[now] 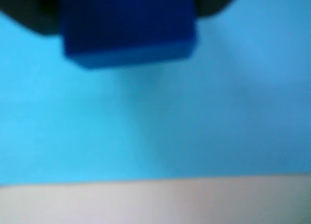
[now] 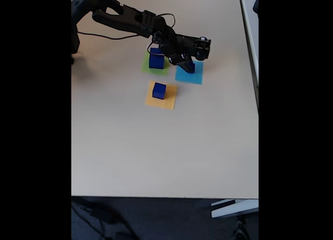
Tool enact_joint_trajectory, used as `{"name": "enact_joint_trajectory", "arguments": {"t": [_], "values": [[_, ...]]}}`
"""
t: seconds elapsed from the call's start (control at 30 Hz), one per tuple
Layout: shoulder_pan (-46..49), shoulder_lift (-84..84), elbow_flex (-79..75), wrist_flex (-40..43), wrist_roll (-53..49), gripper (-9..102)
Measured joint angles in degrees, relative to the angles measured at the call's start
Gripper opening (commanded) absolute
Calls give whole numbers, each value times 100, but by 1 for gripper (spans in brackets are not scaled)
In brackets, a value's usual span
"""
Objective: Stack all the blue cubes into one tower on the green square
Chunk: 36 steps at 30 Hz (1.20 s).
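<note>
Nearest the fixed camera, a small dark-blue cube (image 2: pixel 159 90) is sitting upright in the middle of an orange-yellow paper square (image 2: pixel 161 96), its edges crisp and its faces matte. Further back, two more sheets are lying flat on the pale beige table (image 2: pixel 166 146): a green square (image 2: pixel 146 65) on the left of that view and a cyan-blue square (image 2: pixel 192 76) on the right, all three sheets thin, the same size and close together. A larger blue cube (image 2: pixel 156 59) is resting on the green paper, with the arm passing just behind it. A third blue cube (image 2: pixel 188 67) is held at the back part of the cyan sheet, between the gripper's fingers.

In the wrist view that cube (image 1: pixel 127 29) is looking blurred, a solid deep-blue block with a lighter front face, sitting at the top edge against the smooth cyan paper (image 1: pixel 155 122), with a strip of pale table (image 1: pixel 155 204) beneath. Dark shapes are showing on either side of it, the blurred fingers pressing on its sides and gripping it.

The black arm (image 2: pixel 130 20) is reaching from its base at the far left corner across the table, stretched out long and low, the wrist bending down over the cyan sheet, a thin black cable (image 2: pixel 104 37) looping beside it
</note>
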Motion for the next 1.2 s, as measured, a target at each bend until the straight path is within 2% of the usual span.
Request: {"name": "enact_joint_trajectory", "arguments": {"t": [0.33,0.67,0.97,1.1,1.2], "values": [[-53,0,193,-70,53,10],[-53,0,220,-79,-62,26],[-53,9,44,-79,-475,28],[-123,369,35,-9,-510,24],[-308,853,-26,378,-448,20]]}}
